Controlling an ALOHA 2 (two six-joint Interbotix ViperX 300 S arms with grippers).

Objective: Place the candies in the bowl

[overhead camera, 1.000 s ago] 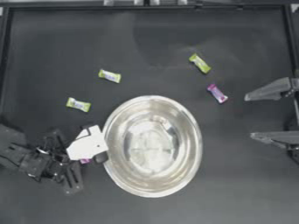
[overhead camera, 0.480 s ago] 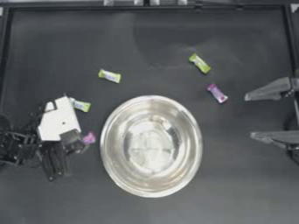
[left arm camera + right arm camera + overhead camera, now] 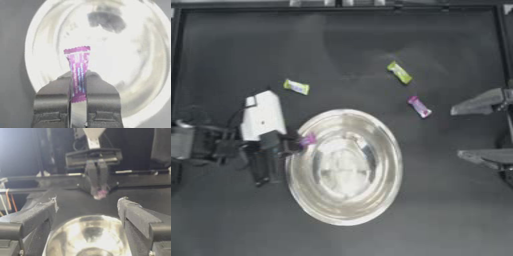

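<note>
My left gripper (image 3: 298, 144) is shut on a pink-purple candy (image 3: 309, 139) and holds it right over the left rim of the silver bowl (image 3: 365, 200). In the left wrist view the candy (image 3: 77, 62) stands upright between the closed jaws, with the bowl (image 3: 133, 65) behind it. On the table lie a yellow-green candy (image 3: 296, 87), a second yellow-green one (image 3: 399, 72) and another pink-purple candy (image 3: 419, 106). My right gripper (image 3: 473, 131) rests open at the right edge. Its wrist view looks across the bowl (image 3: 87, 238) to the held candy (image 3: 100, 194).
The left arm's white wrist block (image 3: 261, 117) covers the table just left of the bowl. The table's raised border (image 3: 338, 9) runs along the far side.
The left gripper has moved right and slightly up from the table left of the bowl to the bowl's left rim, carrying the pink-purple candy. The right arm has stayed still.
</note>
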